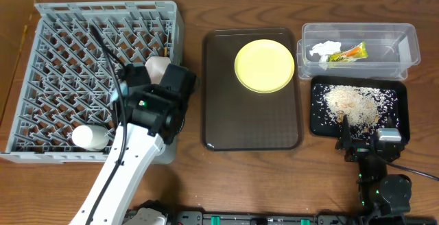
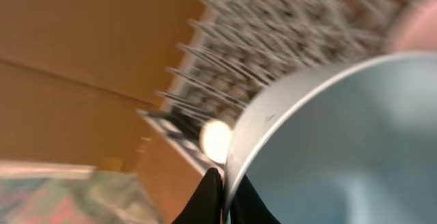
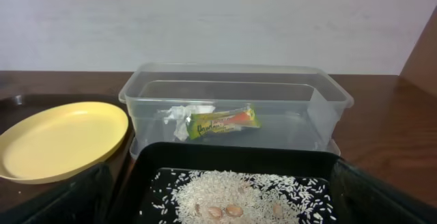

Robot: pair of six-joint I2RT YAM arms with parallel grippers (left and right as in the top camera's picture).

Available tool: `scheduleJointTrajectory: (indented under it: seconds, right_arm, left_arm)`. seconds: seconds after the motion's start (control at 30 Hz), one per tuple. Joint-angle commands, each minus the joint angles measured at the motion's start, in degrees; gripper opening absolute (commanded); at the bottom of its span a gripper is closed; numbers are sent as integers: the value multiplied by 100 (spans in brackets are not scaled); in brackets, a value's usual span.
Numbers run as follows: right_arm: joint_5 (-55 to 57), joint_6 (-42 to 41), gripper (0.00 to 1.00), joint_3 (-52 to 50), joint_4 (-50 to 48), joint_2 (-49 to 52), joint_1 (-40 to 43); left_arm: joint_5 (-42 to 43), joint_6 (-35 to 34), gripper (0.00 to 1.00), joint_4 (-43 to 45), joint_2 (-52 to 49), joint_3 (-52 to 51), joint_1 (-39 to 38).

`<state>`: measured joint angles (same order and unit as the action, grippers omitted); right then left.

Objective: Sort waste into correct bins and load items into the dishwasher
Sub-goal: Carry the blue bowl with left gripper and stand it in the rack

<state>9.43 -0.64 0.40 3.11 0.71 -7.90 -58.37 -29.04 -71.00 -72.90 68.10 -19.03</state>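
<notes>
The grey dish rack [image 1: 68, 60] fills the left side. My left gripper [image 2: 225, 191] is shut on the rim of the light-blue bowl [image 2: 341, 135], held over the rack's right part; in the overhead view my arm [image 1: 161, 95] hides the bowl. A small white bowl [image 1: 89, 137] lies at the rack's front. The yellow plate [image 1: 264, 65] sits on the dark-brown tray [image 1: 250, 125]. The clear tub [image 1: 401, 46] holds the white tissue [image 1: 324, 49] and the snack wrapper [image 1: 348, 53]. The black tray [image 1: 319, 115] holds rice scraps [image 1: 353, 105]. My right gripper [image 1: 363, 141] is open and empty at its front edge. I cannot make out the chopsticks.
A pale beige rounded thing [image 1: 159, 67] shows in the rack beside my left wrist. In the right wrist view the plate [image 3: 58, 138], the tub [image 3: 321, 98] and the rice [image 3: 239, 190] lie ahead. A wall edge runs along the rack's left side.
</notes>
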Motion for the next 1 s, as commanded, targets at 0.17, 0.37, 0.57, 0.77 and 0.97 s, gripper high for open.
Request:
scheduleJointTrajectory:
  seconds: [0.17,0.37,0.57,0.77,0.97]
  right_arm:
    - [-4,-57,99,-9,15,-20,136]
    - [-4,-57,99,-9,15,-20,136]
    - [-4,-57,99,-9,15,-20,136]
    - [-4,-57,99,-9,15,-20,136]
    - [-4,-57,99,-9,15,-20,136]
  left_arm:
    - [-1147,-407,8,-35,-748,-55,485]
    - [-800,-409,8,-37,-1672,-87,610]
    - [-562,-411,8,-98,-2275,-136,592]
    - [-785,-411,7,-289,-2293,-146,588]
    - [-966,-409,8,-337,-2291,-146,588]
